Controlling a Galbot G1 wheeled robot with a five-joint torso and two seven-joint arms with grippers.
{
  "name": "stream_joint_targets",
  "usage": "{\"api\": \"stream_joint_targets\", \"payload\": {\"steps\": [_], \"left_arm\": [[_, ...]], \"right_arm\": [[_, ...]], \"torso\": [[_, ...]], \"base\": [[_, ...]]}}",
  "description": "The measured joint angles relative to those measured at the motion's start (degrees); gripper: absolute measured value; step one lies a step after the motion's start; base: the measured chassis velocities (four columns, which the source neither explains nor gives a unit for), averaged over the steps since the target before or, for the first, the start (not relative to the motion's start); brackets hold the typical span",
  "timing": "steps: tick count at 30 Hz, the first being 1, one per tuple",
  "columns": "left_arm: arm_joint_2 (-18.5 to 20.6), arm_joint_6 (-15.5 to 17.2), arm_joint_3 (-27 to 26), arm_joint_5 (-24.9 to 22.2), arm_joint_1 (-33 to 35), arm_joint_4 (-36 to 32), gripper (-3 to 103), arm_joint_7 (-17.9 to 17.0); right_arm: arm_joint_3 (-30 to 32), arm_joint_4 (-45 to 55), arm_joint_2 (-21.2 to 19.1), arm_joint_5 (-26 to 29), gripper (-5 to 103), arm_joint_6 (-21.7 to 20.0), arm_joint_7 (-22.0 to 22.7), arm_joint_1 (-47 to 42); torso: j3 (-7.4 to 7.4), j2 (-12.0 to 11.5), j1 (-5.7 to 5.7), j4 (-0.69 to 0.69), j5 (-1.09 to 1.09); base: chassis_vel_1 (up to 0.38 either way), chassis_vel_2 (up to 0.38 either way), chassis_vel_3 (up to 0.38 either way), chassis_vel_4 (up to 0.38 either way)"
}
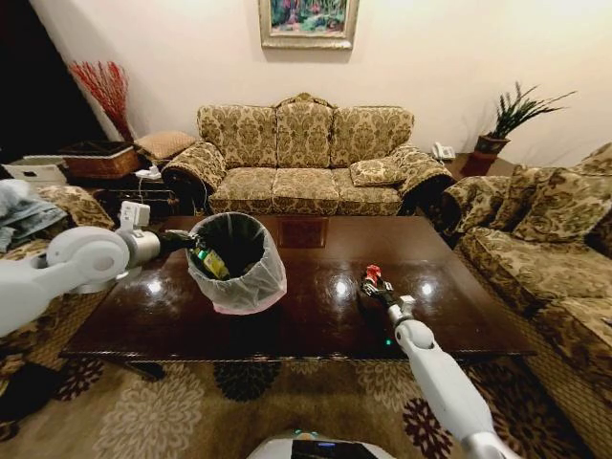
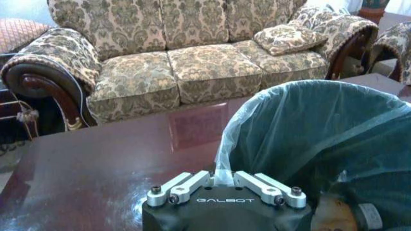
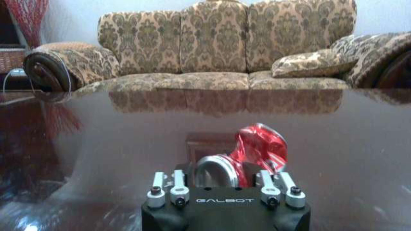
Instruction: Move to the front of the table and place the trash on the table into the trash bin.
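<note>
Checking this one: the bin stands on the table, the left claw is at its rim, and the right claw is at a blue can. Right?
Not quite: the can is red, not blue, as the right wrist view shows. The rest holds: the bin stands on the table, the left claw is at its rim, and the right claw is at the can.

The left arm extended from the robot's left side with its forearm roughly horizontal; the left claw was closed on the liner of the bin. The right arm reached forward; the right claw was closing on the red can.
</note>
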Motion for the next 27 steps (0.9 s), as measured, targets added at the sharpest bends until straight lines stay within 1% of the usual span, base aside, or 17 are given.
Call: {"api": "stream_joint_targets", "payload": {"steps": [1,3,4,6,8,18,21,22,23,24,25,26,27], "left_arm": [[0.0,0.0,0.0,0.0,0.0,0.0,2,0.0],[-0.29,-0.18,0.16,0.41,0.09,0.04,2,0.15],[-0.29,-0.18,0.16,0.41,0.09,0.04,2,0.15],[-0.5,-0.36,0.29,0.77,0.22,0.12,2,0.24],[-0.52,-0.45,0.3,0.86,0.23,0.11,2,0.26],[-0.54,-0.68,0.28,1.05,0.15,0.24,2,0.37],[-0.54,-0.68,0.28,1.26,0.15,0.29,2,0.38],[-0.49,-0.68,0.28,1.34,0.14,0.32,2,0.4],[-0.35,-0.68,0.28,1.67,0.17,0.32,2,0.49],[-0.2,-0.7,0.28,2.53,0.23,0.27,2,0.83],[-0.2,-0.7,0.28,2.53,0.23,0.27,2,0.83],[-0.14,-0.76,0.28,3.51,0.3,0.21,2,1.16],[-0.01,-1.14,0.34,6.66,0.51,-0.24,2,2.27]], "right_arm": [[0.0,0.0,0.0,0.0,54,0.0,0.0,0.0],[-0.01,-0.01,0.0,-0.03,44,-0.06,-0.26,-0.3],[-0.01,-0.01,0.0,-0.03,44,-0.06,-0.26,-0.3],[0.0,-0.01,-0.1,-0.01,35,-0.05,-0.45,-0.44],[0.03,0.06,-0.17,0.08,34,-0.06,-0.46,-0.52],[0.24,0.61,-0.5,0.6,34,0.02,-0.34,-1.02],[0.84,2.68,-0.61,1.15,34,1.2,-0.13,-1.87],[1.58,5.33,-0.62,1.33,34,3.58,-0.79,-2.46],[1.92,9.24,-0.74,1.98,34,4.72,-1.84,-3.0],[1.8,13.59,-1.12,3.62,34,4.56,-2.64,-3.56],[1.8,13.59,-1.12,3.62,34,4.56,-2.64,-3.56],[1.55,16.59,-1.5,4.96,34,4.06,-3.08,-3.92],[0.66,24.94,-2.13,8.73,34,2.14,-4.29,-4.53]], "torso": [[0.0,0.0,0.0,0.0,0.0],[0.0,0.0,0.0,0.0,-0.01],[0.0,0.0,0.0,0.0,-0.01],[-0.01,0.0,0.0,0.01,-0.02],[-0.01,0.0,0.0,0.01,-0.02],[0.0,0.0,0.0,0.01,-0.01],[0.0,0.0,0.0,-0.02,0.01],[0.0,0.0,0.0,-0.02,0.01],[0.0,0.0,0.0,-0.03,0.0],[0.0,0.0,0.0,-0.01,0.01],[0.0,0.0,0.0,-0.01,0.01],[0.0,0.0,0.0,-0.01,-0.01],[0.0,0.0,0.0,0.0,-0.02]], "base": [[0.0,0.0,0.0,0.0],[0.0,0.0,0.0,0.0],[0.0,0.0,0.0,0.0],[0.0,0.0,0.0,0.0],[0.0,0.0,0.0,0.0],[0.0,0.0,0.0,0.0],[0.0,0.0,0.0,0.0],[0.0,0.0,0.0,0.0],[0.0,0.0,0.0,0.0],[0.0,0.0,0.0,0.0],[0.0,0.0,0.0,0.0],[0.0,0.0,0.0,0.0],[0.0,0.0,0.0,0.0]]}}
